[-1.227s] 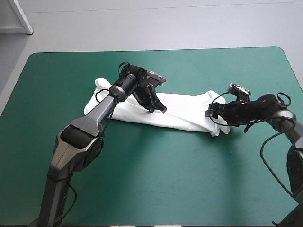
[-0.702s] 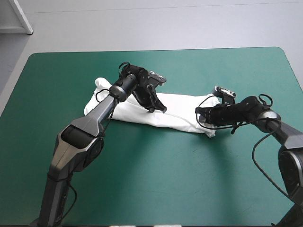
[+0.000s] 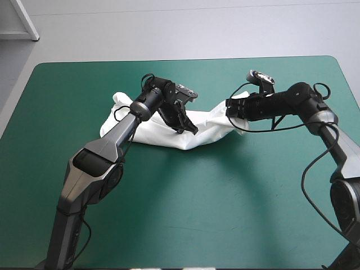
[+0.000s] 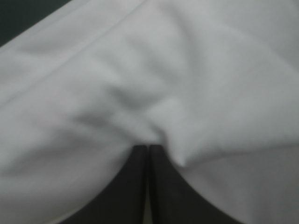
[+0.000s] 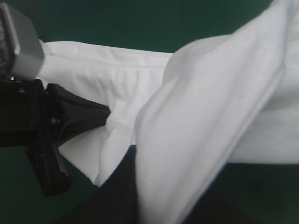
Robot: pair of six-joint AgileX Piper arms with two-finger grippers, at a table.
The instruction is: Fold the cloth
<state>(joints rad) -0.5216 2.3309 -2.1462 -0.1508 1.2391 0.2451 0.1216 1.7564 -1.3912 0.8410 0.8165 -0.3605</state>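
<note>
Teal-green cover: the surface (image 3: 185,214) is bare from the near edge at 6 o'clock up to the middle.
White short-sleeved T-shirt (image 3: 202,128): a long folded band just past the middle. It runs from 10 o'clock toward 1 o'clock, with its left part flat on the surface and its right end lifted clear of it.
Black-finned left hand (image 3: 190,129): it sits at mid-band, about 12 o'clock. In its own wrist view the left hand (image 4: 148,150) has both fingers together in one pointed arch. The tips are sunk in a pucker where the creases converge, so it reads as pressed down on the T-shirt (image 4: 196,70).
Black-finned right hand (image 3: 233,114): it is raised at 1 o'clock. In its own view the right hand (image 5: 136,154) is clamped on the T-shirt (image 5: 210,102), and the sheet drapes out from between the fingers.
Change: just before, the band lay stretched out toward 3 o'clock with its right end low on the surface. That end has now been carried up and across toward 11 o'clock. The band is shorter and the left hand has not moved.
Meaning: probably the cross-fold, right end over the pinned middle. It is begun but not yet laid down.
Cloth: creased and doubled lengthwise. The lifted end is a taut slanting flap, with a sagging loop between the two hands.
Far end: a rumpled corner at 10 o'clock, beyond the left arm.
</note>
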